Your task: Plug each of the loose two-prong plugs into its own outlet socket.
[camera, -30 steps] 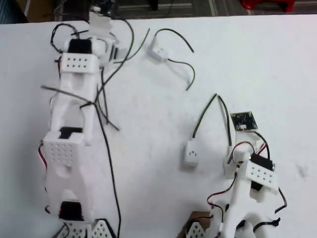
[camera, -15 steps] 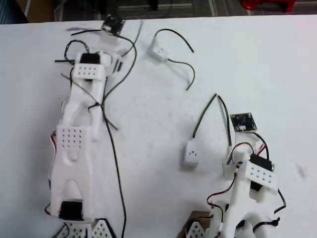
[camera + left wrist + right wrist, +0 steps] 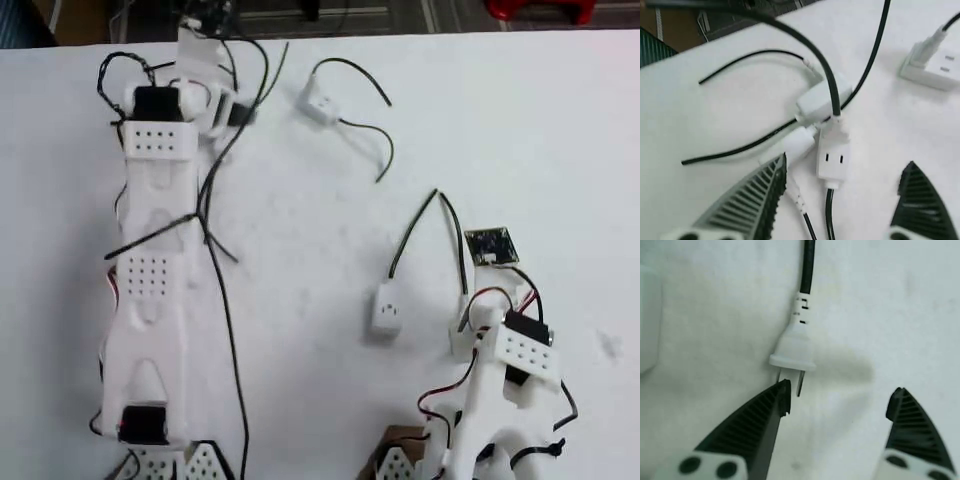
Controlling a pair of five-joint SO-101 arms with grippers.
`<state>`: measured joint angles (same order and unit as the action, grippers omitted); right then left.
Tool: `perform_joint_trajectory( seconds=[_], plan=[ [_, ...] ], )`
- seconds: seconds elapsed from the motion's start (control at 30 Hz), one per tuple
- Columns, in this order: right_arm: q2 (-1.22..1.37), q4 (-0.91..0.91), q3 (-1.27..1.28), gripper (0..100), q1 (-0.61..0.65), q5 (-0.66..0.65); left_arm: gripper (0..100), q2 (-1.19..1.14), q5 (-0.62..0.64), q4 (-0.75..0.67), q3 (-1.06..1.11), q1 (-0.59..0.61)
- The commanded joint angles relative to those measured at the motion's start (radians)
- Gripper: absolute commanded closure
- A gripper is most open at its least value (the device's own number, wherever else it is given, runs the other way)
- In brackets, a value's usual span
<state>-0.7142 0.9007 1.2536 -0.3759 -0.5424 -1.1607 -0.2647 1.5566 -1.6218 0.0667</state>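
Shows the right gripper (image 3: pixel 841 390) at five o'clock on the table (image 3: pixel 560 150), jaws spread, just short of a white two-prong plug (image 3: pixel 792 347) lying flat, prongs toward it. Places an outlet socket (image 3: pixel 387 308) at nine o'clock of that gripper, cut to a white sliver in the wrist view. Shows the left gripper (image 3: pixel 846 167) at eleven o'clock, jaws spread, a second socket (image 3: pixel 832 157) between them amid black cables (image 3: pixel 740 147); crops a third socket (image 3: pixel 930 65) at the frame edge.

light: bright, even | shadows: soft, beside plug (image 3: pixel 792 347) | glare: table (image 3: pixel 520 120) washed white
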Motion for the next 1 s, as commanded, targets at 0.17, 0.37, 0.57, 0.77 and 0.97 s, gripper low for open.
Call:
perform_joint_trajectory(
  seconds=[0.17,0.37,0.57,0.77,0.97],
  plan=[
    [-0.019,0.027,-0.066,68.9,-0.001,0.014,66,0.193,0.017,0.236,-0.037,-0.025],
    [-0.019,0.157,-0.206,68.9,0.008,0.115,66,0.291,0.058,0.236,0.095,0.002],
    [-0.019,0.355,-0.404,69.0,0.151,0.16,66,0.513,0.112,0.235,0.462,0.004],
    [-0.013,0.397,-0.493,69.0,0.331,0.227,66,0.762,0.114,0.23,0.868,0.004],
    [-0.008,0.381,-0.488,69.0,0.562,0.226,66,0.952,0.114,0.186,1.243,0.021]
  ],
)
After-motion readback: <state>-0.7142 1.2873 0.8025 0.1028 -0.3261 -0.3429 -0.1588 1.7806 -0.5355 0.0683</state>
